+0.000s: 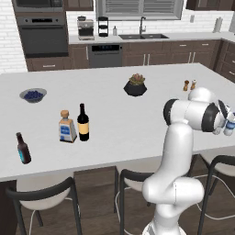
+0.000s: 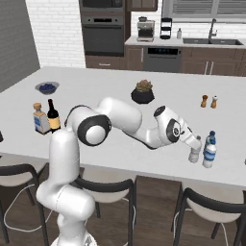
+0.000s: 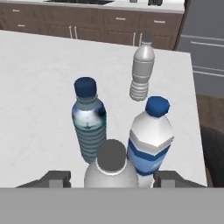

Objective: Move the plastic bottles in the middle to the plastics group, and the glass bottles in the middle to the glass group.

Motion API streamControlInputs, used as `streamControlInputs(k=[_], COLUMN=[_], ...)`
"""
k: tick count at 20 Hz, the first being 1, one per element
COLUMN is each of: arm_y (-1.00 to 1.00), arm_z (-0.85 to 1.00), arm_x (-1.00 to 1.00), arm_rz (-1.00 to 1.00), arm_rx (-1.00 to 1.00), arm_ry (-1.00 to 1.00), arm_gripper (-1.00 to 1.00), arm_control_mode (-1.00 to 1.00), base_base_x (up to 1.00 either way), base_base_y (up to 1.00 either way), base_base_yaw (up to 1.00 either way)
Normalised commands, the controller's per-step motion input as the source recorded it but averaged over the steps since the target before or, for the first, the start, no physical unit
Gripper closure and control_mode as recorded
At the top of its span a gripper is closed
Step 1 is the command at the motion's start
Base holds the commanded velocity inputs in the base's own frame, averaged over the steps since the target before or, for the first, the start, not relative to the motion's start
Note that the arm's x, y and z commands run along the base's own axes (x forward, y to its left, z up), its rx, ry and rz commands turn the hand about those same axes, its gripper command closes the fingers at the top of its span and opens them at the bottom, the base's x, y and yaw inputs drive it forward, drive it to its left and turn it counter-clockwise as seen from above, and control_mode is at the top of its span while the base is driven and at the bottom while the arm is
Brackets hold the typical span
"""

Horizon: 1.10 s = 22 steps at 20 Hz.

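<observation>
A plain greyish plastic bottle stands between the fingertips of my gripper, which is open, with a gap on each side of the bottle. Just beyond it are the teal-blue tinted bottle and a blue-label bottle. A second greyish bottle stands farther off near the counter's end. Far to the left, the tall dark wine bottle stands right beside the squat corked bottle. The small brown bottle is nearer the front edge.
On the white island counter sit a bowl of blueberries, a dark potted plant and two shakers. Stools stand along the front edge. The counter's end runs close to the bottles.
</observation>
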Motion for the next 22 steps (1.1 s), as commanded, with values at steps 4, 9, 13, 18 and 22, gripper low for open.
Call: streamControlInputs(k=[4,9,13,18,22], arm_y=[0.0,0.0,0.0,0.1,0.2], arm_z=[0.75,0.96,1.0,1.0,0.82], arm_x=[0.0,0.0,0.0,-0.01,-0.33], arm_rz=[0.0,0.0,0.0,0.02,0.07], arm_rx=[0.0,0.01,0.0,0.0,0.0], arm_ry=[0.0,0.0,0.01,0.03,0.06], arm_gripper=[-1.0,-1.0,-1.0,-1.0,-1.0], arm_control_mode=[-1.0,-1.0,-1.0,-1.0,-1.0], base_base_x=[0.0,0.0,0.0,0.0,0.0], base_base_y=[0.0,0.0,0.0,0.0,0.0], base_base_yaw=[0.0,0.0,0.0,0.0,0.0])
